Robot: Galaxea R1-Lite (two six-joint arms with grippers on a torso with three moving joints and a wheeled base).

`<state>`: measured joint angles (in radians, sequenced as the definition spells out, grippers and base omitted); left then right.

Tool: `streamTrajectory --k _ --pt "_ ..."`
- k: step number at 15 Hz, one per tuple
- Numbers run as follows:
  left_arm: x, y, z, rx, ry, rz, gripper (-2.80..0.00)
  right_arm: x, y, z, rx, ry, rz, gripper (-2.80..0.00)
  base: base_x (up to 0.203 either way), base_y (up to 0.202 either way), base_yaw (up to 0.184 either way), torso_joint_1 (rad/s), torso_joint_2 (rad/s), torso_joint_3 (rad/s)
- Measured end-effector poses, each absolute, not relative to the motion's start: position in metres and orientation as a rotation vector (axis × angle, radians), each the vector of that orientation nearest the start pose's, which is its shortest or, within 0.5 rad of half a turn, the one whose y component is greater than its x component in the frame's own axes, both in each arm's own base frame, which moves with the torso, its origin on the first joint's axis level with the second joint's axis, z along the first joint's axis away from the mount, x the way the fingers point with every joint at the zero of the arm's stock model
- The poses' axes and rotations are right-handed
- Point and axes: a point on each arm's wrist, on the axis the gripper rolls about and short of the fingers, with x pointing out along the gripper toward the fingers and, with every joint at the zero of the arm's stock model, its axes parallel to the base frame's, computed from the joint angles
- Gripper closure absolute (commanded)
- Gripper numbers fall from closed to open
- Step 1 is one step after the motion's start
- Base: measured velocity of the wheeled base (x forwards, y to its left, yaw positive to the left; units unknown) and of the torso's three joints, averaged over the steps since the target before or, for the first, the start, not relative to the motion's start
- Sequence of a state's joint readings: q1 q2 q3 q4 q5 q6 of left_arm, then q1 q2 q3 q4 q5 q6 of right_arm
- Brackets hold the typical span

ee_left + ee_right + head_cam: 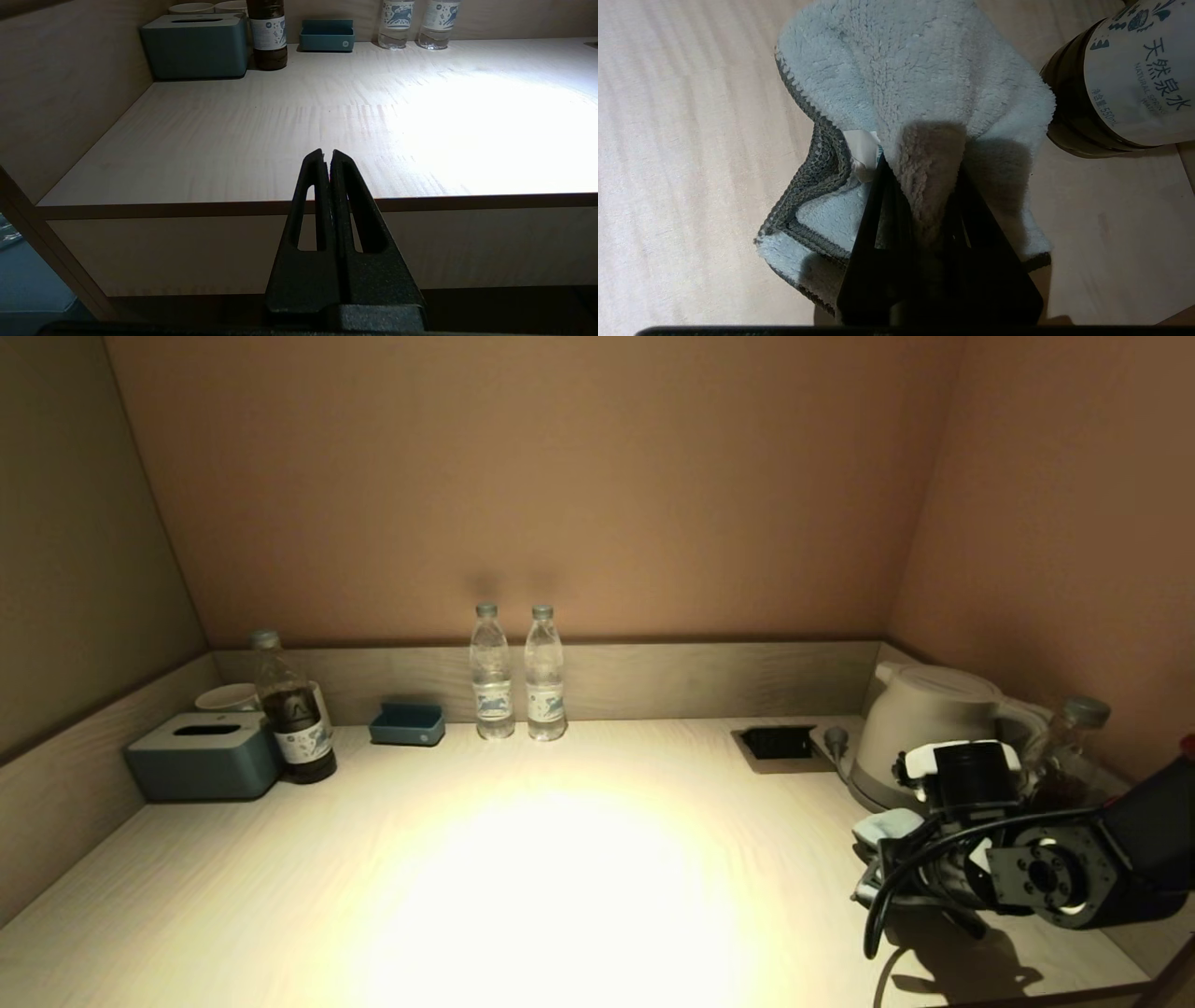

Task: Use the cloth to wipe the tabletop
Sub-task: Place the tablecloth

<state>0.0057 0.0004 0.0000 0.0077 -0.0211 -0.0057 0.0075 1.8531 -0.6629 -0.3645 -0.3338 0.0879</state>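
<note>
The pale blue-green cloth, with grey edging and a white tag, lies bunched on the pale wood-grain tabletop at its right end. My right gripper is shut on a raised fold of the cloth. In the head view the cloth peeks out beside my right gripper, in front of the kettle on the tabletop. My left gripper is shut and empty. It is held off the front edge of the tabletop on the left side and is out of the head view.
A white kettle, a dark bottle and a black socket recess are close to the cloth. Two water bottles, a blue tray, a dark bottle, a tissue box and cups line the back.
</note>
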Motion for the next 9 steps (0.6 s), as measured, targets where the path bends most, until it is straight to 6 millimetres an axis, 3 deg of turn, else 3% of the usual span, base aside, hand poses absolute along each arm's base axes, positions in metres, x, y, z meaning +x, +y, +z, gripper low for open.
streamTrajectory --k 1,5,9 --pt "-0.023 -0.001 0.075 -0.006 0.008 -0.016 0.00 0.288 -0.006 0.079 -0.059 0.804 -0.345 -2.80 0.000 0.000 0.000 0.000 0.00 0.000" --pt "-0.023 -0.001 0.075 -0.006 0.008 -0.015 0.00 0.289 -0.006 0.079 -0.058 0.801 -0.345 -2.80 0.000 0.000 0.000 0.000 0.00 0.000" --pt "-0.023 -0.001 0.075 -0.005 0.008 -0.015 0.00 0.283 -0.006 0.094 -0.049 0.752 -0.342 -2.80 0.000 0.000 0.000 0.000 0.00 0.000"
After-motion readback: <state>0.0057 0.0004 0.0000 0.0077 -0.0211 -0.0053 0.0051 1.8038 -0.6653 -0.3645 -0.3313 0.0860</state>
